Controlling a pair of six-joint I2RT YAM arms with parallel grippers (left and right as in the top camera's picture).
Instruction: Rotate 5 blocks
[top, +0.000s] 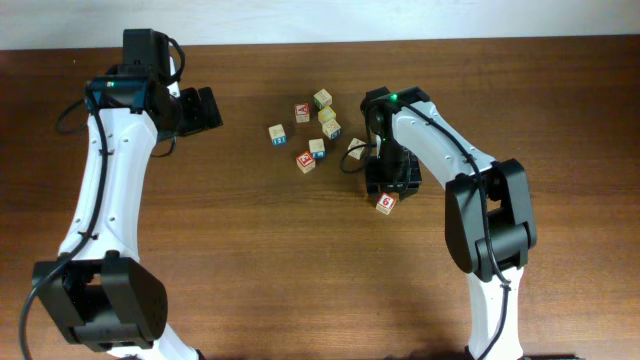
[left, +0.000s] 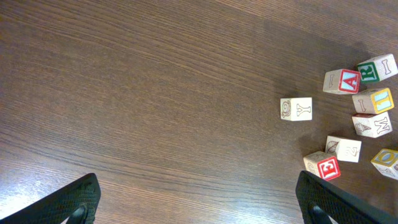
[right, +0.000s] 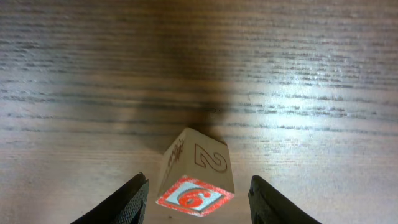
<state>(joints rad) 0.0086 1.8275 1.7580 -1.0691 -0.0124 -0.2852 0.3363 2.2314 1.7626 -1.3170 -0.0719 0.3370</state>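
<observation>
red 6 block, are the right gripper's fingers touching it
Apart. The right wrist view shows the red 6 block between the open jaws of the right gripper, with a strip of bare table visible on each side of it.

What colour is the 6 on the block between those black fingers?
Red on pale blue; the block shows best in the right wrist view.

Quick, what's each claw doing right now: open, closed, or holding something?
Left claw: open, empty.
Right claw: open, straddling the red 6 block, not gripping it.
</observation>
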